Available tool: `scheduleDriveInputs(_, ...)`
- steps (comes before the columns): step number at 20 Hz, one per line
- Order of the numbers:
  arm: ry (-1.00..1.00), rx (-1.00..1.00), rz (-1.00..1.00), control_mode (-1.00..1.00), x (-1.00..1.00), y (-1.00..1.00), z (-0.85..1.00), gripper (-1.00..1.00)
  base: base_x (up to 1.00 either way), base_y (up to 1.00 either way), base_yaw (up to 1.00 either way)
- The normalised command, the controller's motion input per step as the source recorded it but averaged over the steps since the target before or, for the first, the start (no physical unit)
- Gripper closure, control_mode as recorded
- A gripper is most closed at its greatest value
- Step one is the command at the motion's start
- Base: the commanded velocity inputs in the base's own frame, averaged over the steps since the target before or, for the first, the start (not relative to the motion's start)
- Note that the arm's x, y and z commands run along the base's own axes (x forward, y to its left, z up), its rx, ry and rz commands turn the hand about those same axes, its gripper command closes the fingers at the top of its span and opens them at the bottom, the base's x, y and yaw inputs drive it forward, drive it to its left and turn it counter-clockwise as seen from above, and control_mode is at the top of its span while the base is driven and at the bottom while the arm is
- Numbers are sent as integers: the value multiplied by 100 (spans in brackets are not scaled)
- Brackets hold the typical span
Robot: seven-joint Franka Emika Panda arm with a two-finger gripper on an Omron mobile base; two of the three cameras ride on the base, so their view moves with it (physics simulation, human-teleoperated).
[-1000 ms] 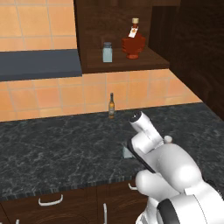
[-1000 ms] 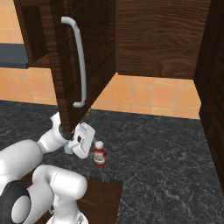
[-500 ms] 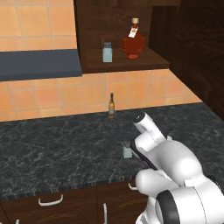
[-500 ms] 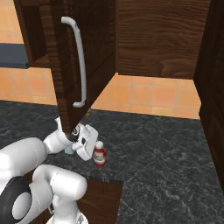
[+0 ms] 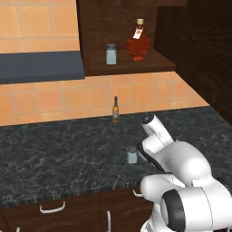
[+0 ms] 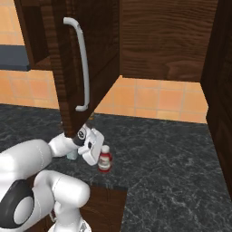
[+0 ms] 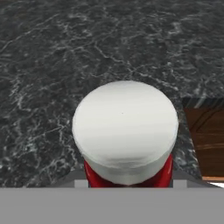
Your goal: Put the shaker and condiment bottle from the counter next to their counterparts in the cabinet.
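Where claw [image 6: 100,159] closes, condiment bottle [image 6: 104,159].

bottle [image 7: 126,131]: seen from right above, round white-grey cap up close, red body showing just beneath the cap's lower rim | counter [image 7: 52,52]: black stone with pale marbling, under and around the bottle | counter edge: at right, brown wood [image 7: 209,140] below it
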Motion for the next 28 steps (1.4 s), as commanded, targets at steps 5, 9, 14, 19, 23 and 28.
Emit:
scheduleDriveInputs(5,-1,-2,2,-100,0,4,-4,100,0,0,0)
scheduleDriveInputs(9,-9,-8,18,-100,0,16,45,100,0,0,0)
scheduleDriveInputs(14,-1,0,27,-100,0,14,74,100,0,0,0)
scheduleDriveInputs(19,0,0,28,-100,0,2,85,100,0,0,0)
scheduleDriveInputs(23,0,0,26,-100,0,10,68,100,0,0,0)
scheduleDriveInputs(28,0,-2,27,-100,0,28,50,100,0,0,0)
